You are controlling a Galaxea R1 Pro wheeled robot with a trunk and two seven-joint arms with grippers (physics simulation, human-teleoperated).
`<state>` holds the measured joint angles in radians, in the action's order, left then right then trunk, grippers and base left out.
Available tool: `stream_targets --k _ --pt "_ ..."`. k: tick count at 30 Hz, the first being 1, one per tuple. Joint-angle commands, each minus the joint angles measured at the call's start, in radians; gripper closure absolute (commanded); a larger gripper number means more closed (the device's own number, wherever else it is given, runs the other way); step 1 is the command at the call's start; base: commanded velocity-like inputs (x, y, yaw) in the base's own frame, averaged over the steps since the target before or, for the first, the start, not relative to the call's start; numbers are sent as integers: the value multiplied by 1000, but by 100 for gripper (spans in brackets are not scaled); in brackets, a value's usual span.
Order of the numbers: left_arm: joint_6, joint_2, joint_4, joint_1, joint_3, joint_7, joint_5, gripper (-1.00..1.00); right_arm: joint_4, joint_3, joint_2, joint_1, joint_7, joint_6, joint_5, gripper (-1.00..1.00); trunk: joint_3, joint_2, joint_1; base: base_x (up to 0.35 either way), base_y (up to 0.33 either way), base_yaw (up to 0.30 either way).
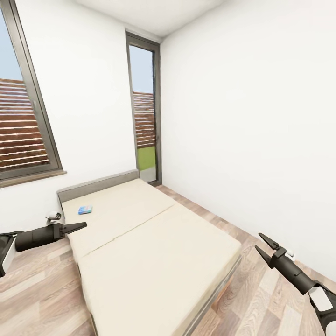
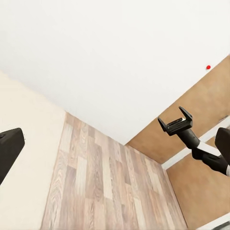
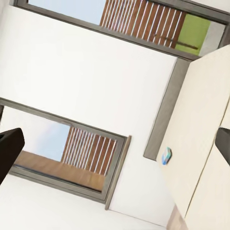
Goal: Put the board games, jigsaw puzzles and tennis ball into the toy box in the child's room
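Observation:
A small blue board game [image 1: 85,210] lies flat on the beige bed [image 1: 154,252] near its grey headboard [image 1: 98,185]. It also shows in the right wrist view as the blue board game [image 3: 166,155] on the mattress [image 3: 201,120]. My left gripper [image 1: 84,225] hovers at the bed's left edge, well short of the blue box, open and empty. My right gripper [image 1: 258,241] hangs over the floor off the bed's right corner, open and empty. The left wrist view looks across at the right gripper [image 2: 173,120]. The table, toy box, jigsaw puzzles and tennis ball are out of view.
White walls close the room behind and to the right of the bed. A wide dark-framed window [image 1: 23,130] is at the left and a tall narrow one [image 1: 143,116] in the corner. Wood-plank floor [image 1: 261,298] runs along both sides. A small pale part [image 1: 52,216] sits on my left arm.

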<state>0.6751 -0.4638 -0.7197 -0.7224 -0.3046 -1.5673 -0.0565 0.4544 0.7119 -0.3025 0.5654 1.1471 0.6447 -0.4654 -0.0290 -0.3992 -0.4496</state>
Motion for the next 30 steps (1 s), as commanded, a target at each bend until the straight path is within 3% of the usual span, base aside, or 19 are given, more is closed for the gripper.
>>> stream_targets --k 1,19,30 --pt "11 0 1 0 0 -4 0 -100 0 3 0 1 2 7 -1 -100 0 -1 0 0 248 -2" --pt "11 -1 0 0 -1 -4 0 -100 0 3 0 1 2 7 -1 -100 0 -1 0 0 265 -1" --pt "11 -1 0 0 -1 -4 0 -100 0 3 0 1 2 7 -1 -100 -2 -1 0 0 75 -60"
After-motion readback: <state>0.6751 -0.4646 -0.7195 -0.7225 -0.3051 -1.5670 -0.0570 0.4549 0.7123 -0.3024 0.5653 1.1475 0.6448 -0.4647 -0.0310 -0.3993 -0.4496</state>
